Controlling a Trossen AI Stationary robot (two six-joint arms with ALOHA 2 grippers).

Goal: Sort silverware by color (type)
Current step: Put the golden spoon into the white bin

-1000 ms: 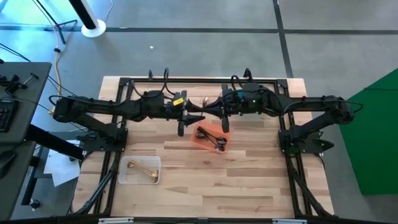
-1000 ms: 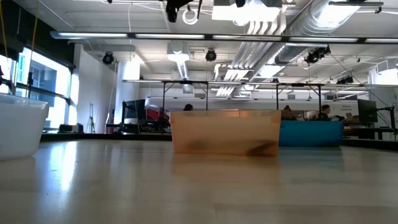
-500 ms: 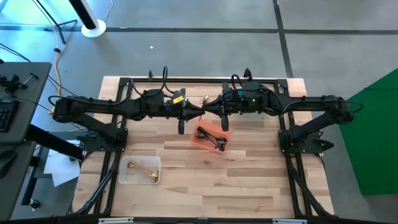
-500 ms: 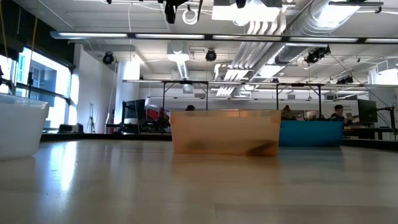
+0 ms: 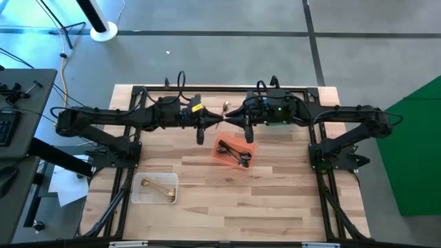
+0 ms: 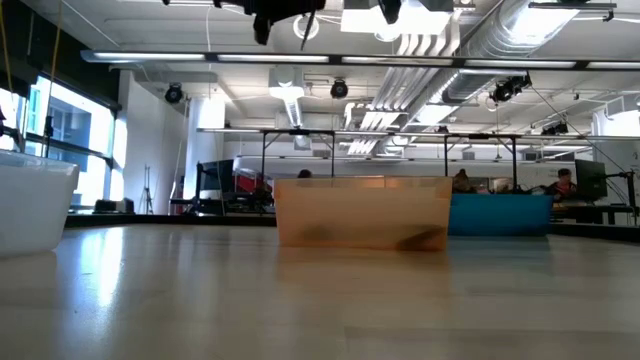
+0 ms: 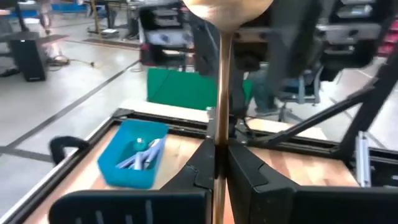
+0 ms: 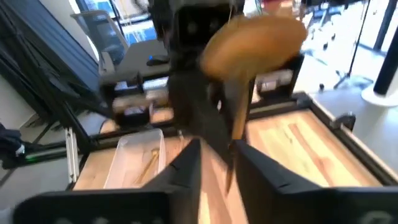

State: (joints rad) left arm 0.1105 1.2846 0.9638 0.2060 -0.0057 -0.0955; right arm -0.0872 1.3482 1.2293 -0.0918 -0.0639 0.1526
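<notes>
The bench is light wood planking on a grey concrete floor. A white round-based stand rests beyond its far left corner. Across the room: ceiling ducting, strip lights, a bright window and framed workbenches.

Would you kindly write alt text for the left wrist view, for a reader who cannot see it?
The left gripper is shut on the handle of a gold spoon, whose bowl stands up at the picture's top edge. Beyond it, a blue bin holding silver cutlery sits on the wooden table, with the right arm blurred behind.
</notes>
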